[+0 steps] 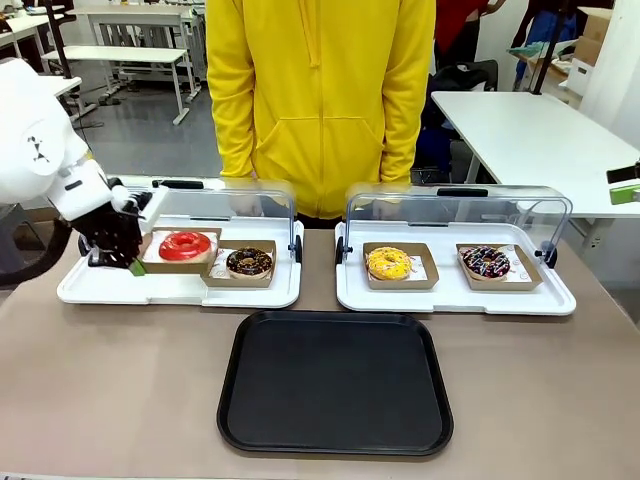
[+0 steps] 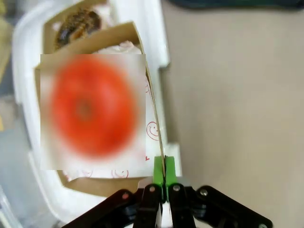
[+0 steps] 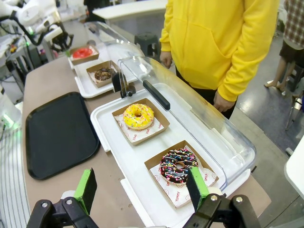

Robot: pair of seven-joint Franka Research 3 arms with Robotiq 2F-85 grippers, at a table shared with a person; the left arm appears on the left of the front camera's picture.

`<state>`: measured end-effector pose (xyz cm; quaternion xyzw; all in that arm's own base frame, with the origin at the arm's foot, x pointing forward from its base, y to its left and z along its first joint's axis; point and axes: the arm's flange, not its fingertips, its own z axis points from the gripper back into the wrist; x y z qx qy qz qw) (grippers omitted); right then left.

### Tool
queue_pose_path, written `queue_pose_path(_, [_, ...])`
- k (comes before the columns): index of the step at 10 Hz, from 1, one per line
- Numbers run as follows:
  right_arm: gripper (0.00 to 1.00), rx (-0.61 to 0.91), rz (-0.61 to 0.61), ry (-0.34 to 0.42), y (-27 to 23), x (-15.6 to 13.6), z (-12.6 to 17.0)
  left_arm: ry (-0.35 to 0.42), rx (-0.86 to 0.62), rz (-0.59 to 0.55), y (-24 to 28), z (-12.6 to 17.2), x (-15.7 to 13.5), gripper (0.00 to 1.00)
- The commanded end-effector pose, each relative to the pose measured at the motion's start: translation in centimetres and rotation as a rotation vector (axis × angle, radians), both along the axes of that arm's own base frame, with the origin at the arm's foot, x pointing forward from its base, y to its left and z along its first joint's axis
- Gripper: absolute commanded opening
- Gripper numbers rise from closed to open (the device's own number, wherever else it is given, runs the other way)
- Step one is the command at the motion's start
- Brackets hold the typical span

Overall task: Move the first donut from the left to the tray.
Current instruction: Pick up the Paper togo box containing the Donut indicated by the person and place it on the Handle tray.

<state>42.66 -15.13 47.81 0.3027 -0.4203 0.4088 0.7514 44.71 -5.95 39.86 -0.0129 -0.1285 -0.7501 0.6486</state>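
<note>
On the left white display tray [image 1: 100, 290], the red-glazed donut [image 1: 185, 245] is seen in its brown cardboard holder [image 1: 160, 264], tilted, its left edge raised. The holder's wall is pinched between the green pads [image 2: 157, 170] of the left gripper [image 1: 133, 266], the fingers closed together on the cardboard. In the left wrist view the donut is blurred; the thin cardboard edge is seen running up from the closed pads. Just beside it, to the right, a chocolate-glazed donut [image 1: 249, 262] sits flat on the same display tray. The black tray [image 1: 335, 385] lies bare on the table, near the middle, in front of both display trays. The right gripper [image 3: 142, 185] is held with fingers spread wide, above the right display tray [image 3: 107, 137], where a yellow-glazed donut [image 3: 138, 116] and a sprinkled chocolate donut [image 3: 176, 166] rest. A person in a yellow hoodie [image 1: 320, 90] stands at the far side.
</note>
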Motion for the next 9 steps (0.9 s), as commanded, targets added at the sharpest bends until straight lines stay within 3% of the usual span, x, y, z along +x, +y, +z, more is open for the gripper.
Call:
queue_pose_path(1, [1.00, 0.023, 0.001, -0.022, 0.1, 0.2, 0.2, 0.006, -0.047, 0.006, -3.4, 0.0, -3.6, 0.02])
queue_pose_path(5, [1.00, 0.023, 0.001, -0.022, 0.1, 0.2, 0.2, -0.009, -0.078, -0.056, -10.6, -2.0, -9.5, 0.02])
queue_pose_path(6, [1.00, 0.023, 0.001, -0.022, 0.1, 0.2, 0.2, 0.003, -0.063, -0.062, -8.8, -0.8, -7.1, 0.02])
queue_pose_path(9, [1.00, 0.023, 0.001, -0.022, 0.1, 0.2, 0.2, 0.003, -0.063, -0.062, -8.8, -0.8, -7.1, 0.02])
